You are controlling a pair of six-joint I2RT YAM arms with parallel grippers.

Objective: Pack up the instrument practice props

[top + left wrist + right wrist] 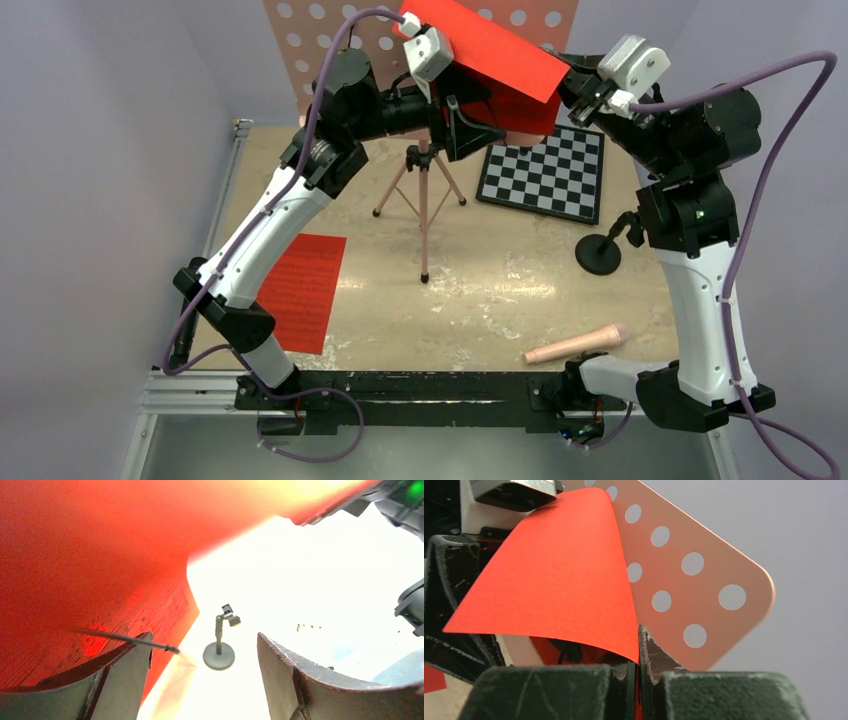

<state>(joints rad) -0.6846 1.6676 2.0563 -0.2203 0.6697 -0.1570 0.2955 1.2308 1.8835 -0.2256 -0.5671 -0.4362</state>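
Pale walls [100,150] hem the scuffed tabletop [500,290], where overhead the right gripper [588,95] pinches the raised red sheet [490,50] by the pink music stand [425,190]; left wrist: the left gripper [205,645] gapes wide beside the sheet; right wrist: sheet edge clamped before the perforated tray [704,590].

tray [316,28]: top cut off, middle behind red page [490,45] | table [300,580]: glare-washed, left wrist view

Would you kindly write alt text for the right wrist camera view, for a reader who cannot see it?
The right gripper, seen from behind its dark jaws, is shut on the lower edge of a curled red paper sheet. Behind the sheet stands a pink flat tray punched with round holes, against a plain grey wall.
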